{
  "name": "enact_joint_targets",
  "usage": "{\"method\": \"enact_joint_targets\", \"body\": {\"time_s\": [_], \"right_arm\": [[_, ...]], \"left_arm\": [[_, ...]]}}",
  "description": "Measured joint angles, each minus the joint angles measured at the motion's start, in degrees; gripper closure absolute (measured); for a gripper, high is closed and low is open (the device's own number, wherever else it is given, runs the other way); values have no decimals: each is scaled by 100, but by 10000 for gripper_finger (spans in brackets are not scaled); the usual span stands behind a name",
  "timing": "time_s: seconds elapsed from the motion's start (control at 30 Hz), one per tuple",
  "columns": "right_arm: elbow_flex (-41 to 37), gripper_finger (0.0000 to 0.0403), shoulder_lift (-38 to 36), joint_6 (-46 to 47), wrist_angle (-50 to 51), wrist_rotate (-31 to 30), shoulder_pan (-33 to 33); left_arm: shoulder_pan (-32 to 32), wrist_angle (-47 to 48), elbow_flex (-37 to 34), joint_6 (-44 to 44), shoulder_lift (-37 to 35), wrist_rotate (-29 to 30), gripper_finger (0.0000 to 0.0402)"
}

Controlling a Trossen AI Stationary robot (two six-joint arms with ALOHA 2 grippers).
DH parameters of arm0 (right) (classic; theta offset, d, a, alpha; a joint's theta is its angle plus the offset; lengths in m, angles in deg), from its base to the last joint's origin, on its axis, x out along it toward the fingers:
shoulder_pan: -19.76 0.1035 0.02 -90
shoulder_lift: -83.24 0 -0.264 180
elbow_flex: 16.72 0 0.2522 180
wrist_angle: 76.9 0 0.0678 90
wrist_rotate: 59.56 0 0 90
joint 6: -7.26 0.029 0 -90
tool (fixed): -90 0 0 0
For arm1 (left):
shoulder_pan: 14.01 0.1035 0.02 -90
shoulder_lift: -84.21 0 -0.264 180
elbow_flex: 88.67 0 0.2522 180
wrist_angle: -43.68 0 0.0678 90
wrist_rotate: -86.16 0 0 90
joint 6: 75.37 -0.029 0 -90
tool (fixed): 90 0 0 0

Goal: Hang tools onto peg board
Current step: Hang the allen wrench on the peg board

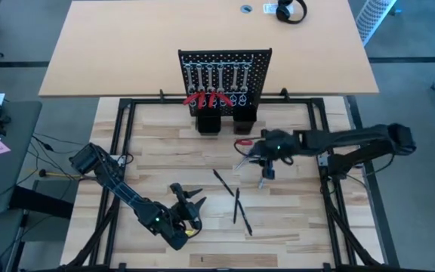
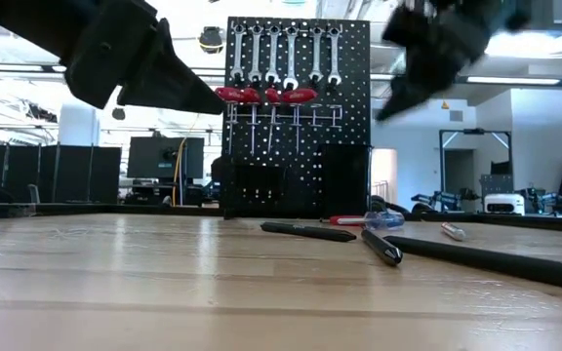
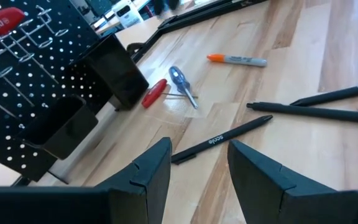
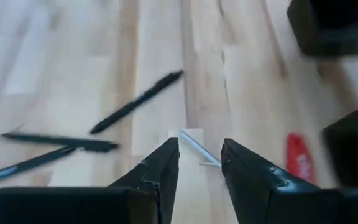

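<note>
Hovering my right pincer (image 1: pixel 263 162), fingers apart and empty, above the red-handled screwdriver (image 1: pixel 242 142) and blue-handled screwdriver (image 3: pixel 180 79) on the table (image 1: pixel 293 219), I judged them next for the peg board (image 1: pixel 225 75), where wrenches (image 2: pixel 283 54) and red-handled pieces (image 2: pixel 266 95) already hung. My left pincer (image 1: pixel 189 198), likewise apart, waited near three black stick-like tools (image 1: pixel 236 204). The left wrist view showed an orange-capped marker (image 3: pixel 236 60).
</note>
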Motion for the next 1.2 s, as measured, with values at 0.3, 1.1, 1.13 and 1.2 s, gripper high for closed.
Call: {"method": "enact_joint_targets", "body": {"time_s": [0.3,1.1,1.13,1.2], "right_arm": [[-1128,271,1558,1201,-2793,-758,-737],[-689,272,2434,1905,-2600,-500,190],[-673,272,2349,1901,-2606,-610,312],[-648,272,2180,1831,-2608,-825,484]], "left_arm": [[302,-7,0,12,0,-194,251],[284,-15,0,31,0,-414,251],[284,-11,0,31,0,-414,251],[284,-13,0,31,0,-414,251]]}}
